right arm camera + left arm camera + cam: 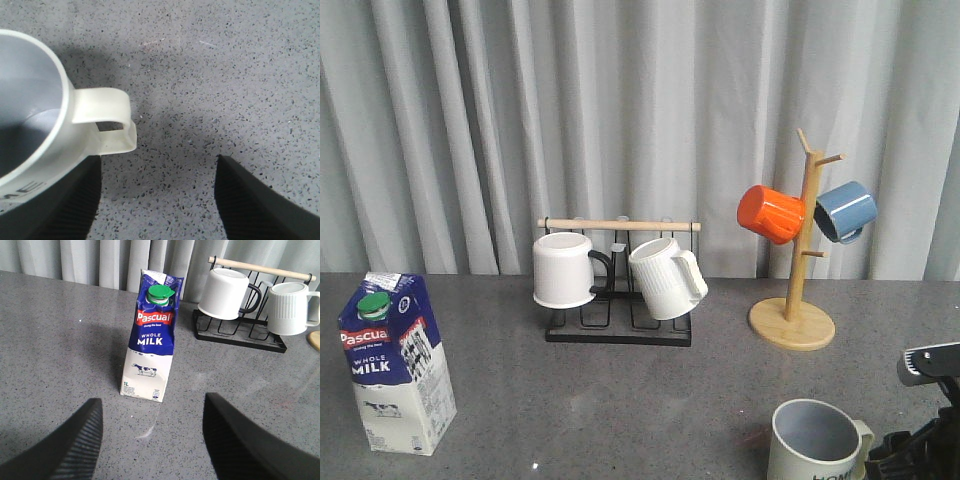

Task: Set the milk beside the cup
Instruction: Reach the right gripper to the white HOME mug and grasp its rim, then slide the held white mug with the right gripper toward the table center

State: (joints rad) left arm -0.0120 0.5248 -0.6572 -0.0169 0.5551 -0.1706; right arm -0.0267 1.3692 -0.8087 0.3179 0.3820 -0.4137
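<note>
So the milk (397, 362) is standing upright on the grey table (620, 400) way over on the left side, green cap on, nothing touching it. The cup (817, 441) it needs to end up beside is at the front right, well apart from the carton, with the black mug rack (618, 290) and wooden mug tree (794, 250) behind and between them.

Left gripper (152, 440) is hanging well back from the carton, jaws spread wide and empty, lined up roughly on it. Right gripper (157, 200) sits right by the cup's handle (107, 122), jaws also spread, holding nothing.

Looks to me like we're at the approach step, grab not made yet. Next move probably calls for the right arm to close on the cup by its handle. The carton's tall, so a high or off-centre pinch could tip it.
</note>
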